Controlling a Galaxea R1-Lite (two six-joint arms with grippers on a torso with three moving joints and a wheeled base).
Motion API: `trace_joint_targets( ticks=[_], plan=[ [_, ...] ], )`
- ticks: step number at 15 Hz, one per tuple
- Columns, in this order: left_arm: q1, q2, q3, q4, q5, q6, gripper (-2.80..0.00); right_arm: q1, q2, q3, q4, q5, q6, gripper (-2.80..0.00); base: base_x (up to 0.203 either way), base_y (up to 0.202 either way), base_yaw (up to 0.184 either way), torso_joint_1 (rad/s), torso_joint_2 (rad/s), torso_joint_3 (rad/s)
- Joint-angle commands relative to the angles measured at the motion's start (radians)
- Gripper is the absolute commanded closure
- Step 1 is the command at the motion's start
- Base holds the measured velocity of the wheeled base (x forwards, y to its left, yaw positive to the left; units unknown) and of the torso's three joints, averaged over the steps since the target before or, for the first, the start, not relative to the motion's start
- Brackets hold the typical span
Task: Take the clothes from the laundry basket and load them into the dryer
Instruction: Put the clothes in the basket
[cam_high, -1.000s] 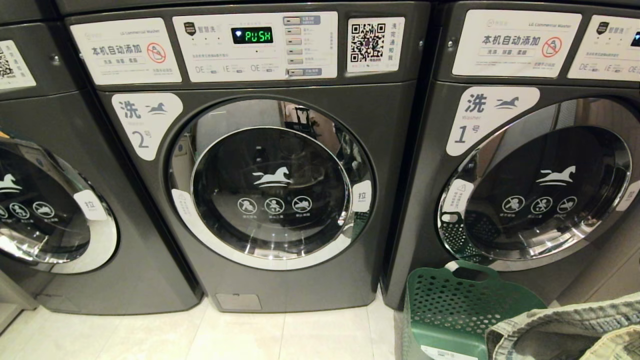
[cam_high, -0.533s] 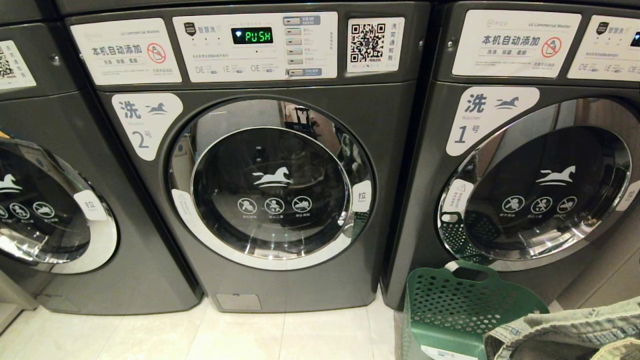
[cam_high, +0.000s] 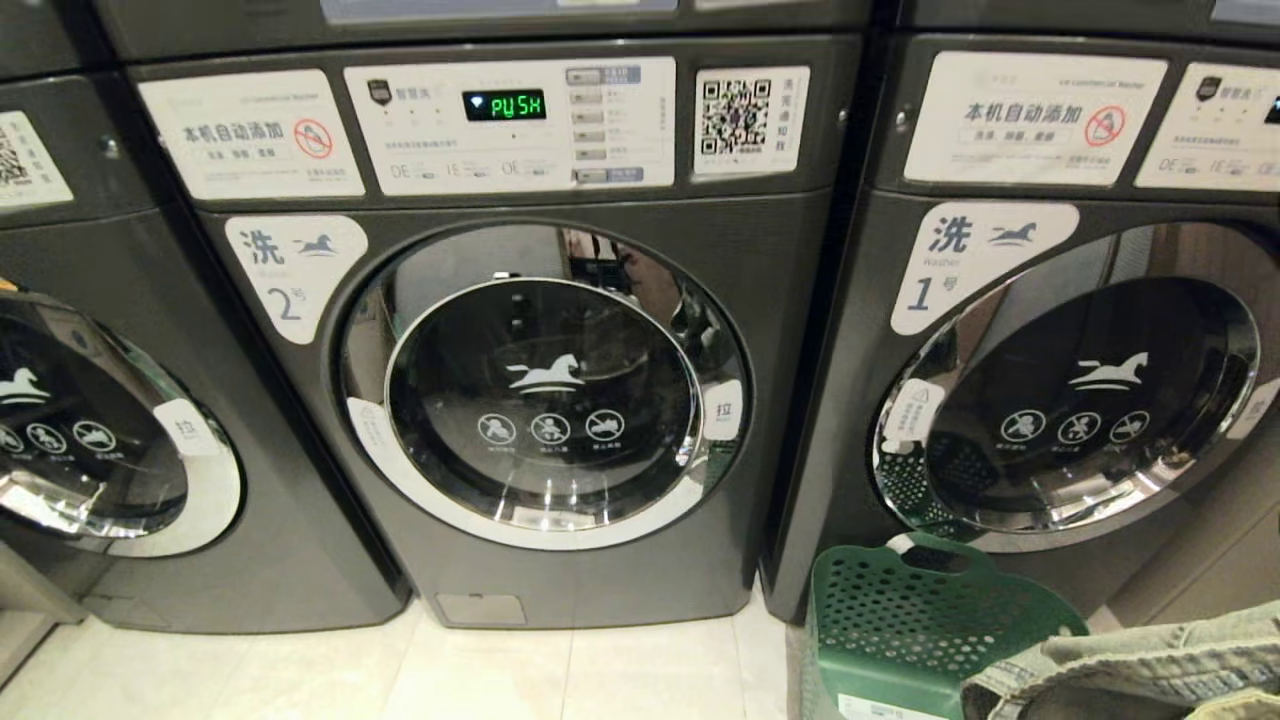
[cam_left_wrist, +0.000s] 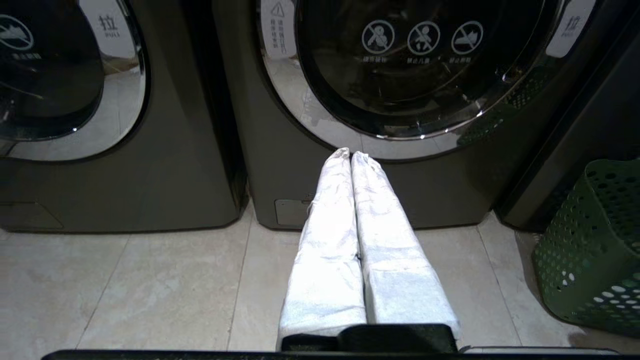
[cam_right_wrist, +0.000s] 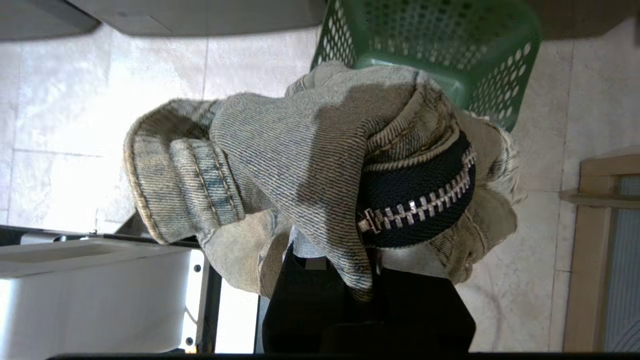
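denim garment (cam_right_wrist: 310, 165) bunched over the right gripper (cam_right_wrist: 345, 260), fingers closed down on it and mostly hidden under the cloth; faded grey-blue fabric with a seam cuff and a metal zipper (cam_right_wrist: 415, 205) on dark lining. in the head view the same garment (cam_high: 1130, 665) sits at the bottom right corner, just in front of and partly over the basket (cam_high: 900, 620). basket is green, holed walls, handle cutout at the rim, standing on the tile floor (cam_high: 400, 670) against the foot of machine 1 (cam_high: 830, 400). cannot tell if more clothes are inside it. machine 2 (cam_high: 760, 250) in the middle, round door (cam_high: 545, 385) closed, display (cam_high: 504, 104) lit green. third machine (cam_high: 100, 250) at far left, door also closed. left gripper (cam_left_wrist: 351, 156) low near the floor, pointing at the base of machine 2, white-wrapped fingers (cam_left_wrist: 330, 235) pressed together, holding nothing. basket (cam_left_wrist: 595, 245) off to its side, well apart.
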Motion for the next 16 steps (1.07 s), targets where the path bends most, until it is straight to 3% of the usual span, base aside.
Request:
trace_joint_targets(
  ticks=[1, 12, 16],
  plan=[
    [0.0, 0.0, 0.002, 0.001, 0.0, 0.001, 0.0, 0.0, -0.003, 0.01, 0.006, 0.001, 0.0, 0.0, 0.0, 0.0, 0.0, 0.112, -0.59, -0.314],
    [0.0, 0.0, 0.002, 0.001, 0.0, 0.0, 0.0, 0.0, -0.037, 0.031, -0.003, 0.001, -0.006, 0.0, 0.0, 0.0, 0.0, 0.167, -0.48, -0.307],
    [0.0, 0.0, 0.002, 0.001, 0.0, 0.0, 0.0, 0.0, -0.014, 0.03, -0.112, 0.003, -0.011, 0.0, 0.0, 0.0, 0.0, 0.208, -0.5, -0.289]
  ],
)
